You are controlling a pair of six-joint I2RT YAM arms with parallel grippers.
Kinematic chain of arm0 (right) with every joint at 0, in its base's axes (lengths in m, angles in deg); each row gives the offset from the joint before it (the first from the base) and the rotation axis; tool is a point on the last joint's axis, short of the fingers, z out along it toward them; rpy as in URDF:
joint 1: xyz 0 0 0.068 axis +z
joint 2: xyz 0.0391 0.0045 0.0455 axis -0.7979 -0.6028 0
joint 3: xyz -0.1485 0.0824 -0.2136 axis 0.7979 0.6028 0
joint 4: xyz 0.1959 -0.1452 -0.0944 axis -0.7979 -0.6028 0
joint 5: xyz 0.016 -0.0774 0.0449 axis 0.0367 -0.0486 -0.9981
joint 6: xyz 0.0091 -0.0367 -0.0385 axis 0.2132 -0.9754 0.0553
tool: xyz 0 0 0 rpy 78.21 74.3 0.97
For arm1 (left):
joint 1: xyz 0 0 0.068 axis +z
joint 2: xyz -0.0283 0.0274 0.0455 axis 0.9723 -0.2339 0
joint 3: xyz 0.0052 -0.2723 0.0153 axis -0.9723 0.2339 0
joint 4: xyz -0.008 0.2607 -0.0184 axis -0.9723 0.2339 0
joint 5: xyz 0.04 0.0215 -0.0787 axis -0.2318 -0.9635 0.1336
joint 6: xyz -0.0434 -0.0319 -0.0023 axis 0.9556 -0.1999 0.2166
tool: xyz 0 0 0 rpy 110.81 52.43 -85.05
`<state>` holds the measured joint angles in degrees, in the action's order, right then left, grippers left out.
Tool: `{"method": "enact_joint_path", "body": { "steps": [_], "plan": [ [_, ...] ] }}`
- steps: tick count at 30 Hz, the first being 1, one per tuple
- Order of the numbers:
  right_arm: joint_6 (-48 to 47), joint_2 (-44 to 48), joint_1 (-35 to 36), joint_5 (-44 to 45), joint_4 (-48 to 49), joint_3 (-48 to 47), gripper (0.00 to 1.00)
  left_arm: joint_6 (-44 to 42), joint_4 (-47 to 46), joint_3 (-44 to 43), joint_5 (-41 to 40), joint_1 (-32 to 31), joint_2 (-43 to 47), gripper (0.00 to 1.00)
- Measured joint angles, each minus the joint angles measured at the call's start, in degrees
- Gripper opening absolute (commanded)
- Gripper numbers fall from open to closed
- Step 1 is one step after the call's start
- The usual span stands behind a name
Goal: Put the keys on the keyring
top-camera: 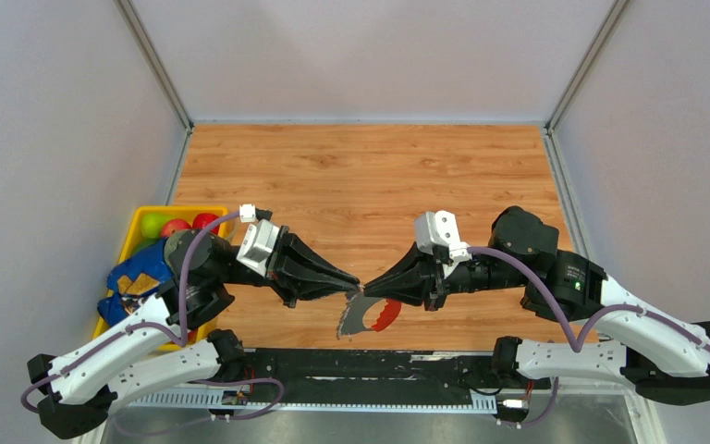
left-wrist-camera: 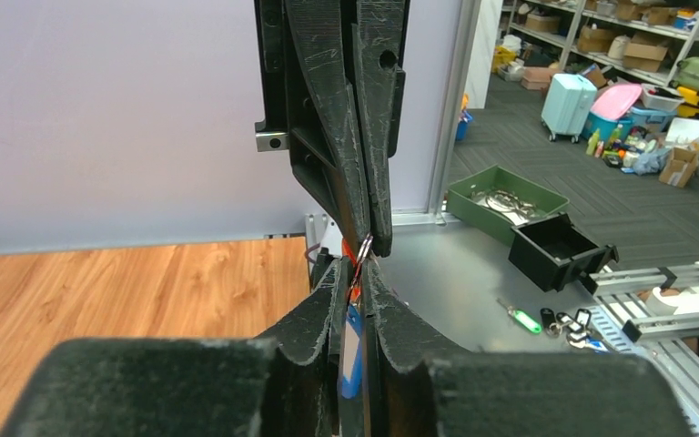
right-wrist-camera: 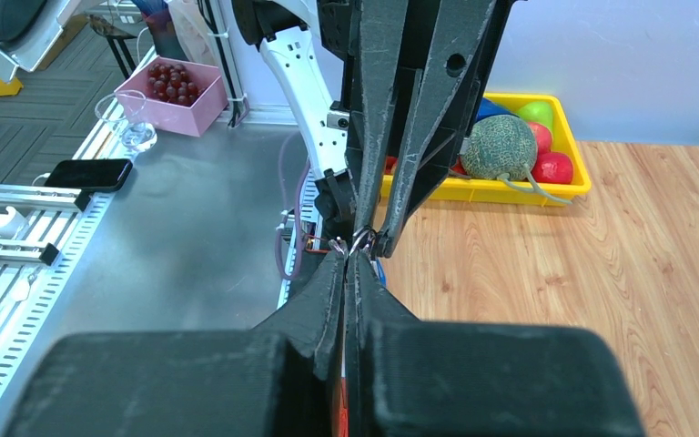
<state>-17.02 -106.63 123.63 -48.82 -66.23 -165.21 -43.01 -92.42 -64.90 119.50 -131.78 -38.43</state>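
My two grippers meet tip to tip above the near middle of the table. My left gripper (top-camera: 356, 282) is shut on the keys' small blue tag (left-wrist-camera: 353, 350), which stands between its fingers; a small silvery ring (left-wrist-camera: 364, 247) pokes out at the tips. My right gripper (top-camera: 367, 289) is shut on the keyring, whose red loop (top-camera: 386, 315) and grey jagged oval piece (top-camera: 359, 316) hang below its fingers in the top view. A sliver of red (right-wrist-camera: 340, 421) shows between the right fingers. The keys themselves are hidden.
A yellow bin (top-camera: 139, 227) with coloured fruit and a blue bag (top-camera: 134, 277) stands at the left edge of the wooden table (top-camera: 370, 176). A black rail (top-camera: 370, 365) runs along the near edge between the arm bases. Grey walls enclose three sides.
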Motion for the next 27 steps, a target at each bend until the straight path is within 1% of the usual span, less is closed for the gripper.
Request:
{"method": "enact_joint_path", "body": {
  "steps": [3, 4, 15, 17, 21, 25, 27],
  "plan": [
    [0.02, 0.0, 0.0, 0.0, 0.11, 0.0, 0.0, 0.04, -0.22, 0.0, 0.55, 0.0, -0.24, 0.02],
    [0.02, 0.02, 0.0, 0.0, 0.13, 0.0, 0.0, 0.07, -0.39, 0.0, 0.87, 0.0, -0.31, 0.01],
    [0.07, 0.24, 0.02, 0.09, 1.14, 0.0, 0.0, 1.44, -4.39, 0.81, 2.27, 0.07, -0.68, 0.0],
    [0.07, 0.31, 0.02, 0.33, 1.16, 0.04, 0.04, 1.49, -4.5, 0.87, 1.88, 0.07, -0.7, 0.0],
    [0.15, 1.18, 0.0, 2.19, 1.25, 0.85, 0.2, 1.01, -3.21, 0.85, -0.5, 0.07, -0.74, 0.0],
    [0.09, 2.93, 0.0, 5.35, 1.16, 2.16, 0.38, -0.13, 1.05, 0.74, -4.13, 0.04, -0.85, 0.0],
    [0.15, 3.78, 0.0, 6.73, 1.14, 2.56, 0.42, -0.79, 3.91, 0.28, -6.49, 0.07, -1.25, 0.0]
  ]
}}
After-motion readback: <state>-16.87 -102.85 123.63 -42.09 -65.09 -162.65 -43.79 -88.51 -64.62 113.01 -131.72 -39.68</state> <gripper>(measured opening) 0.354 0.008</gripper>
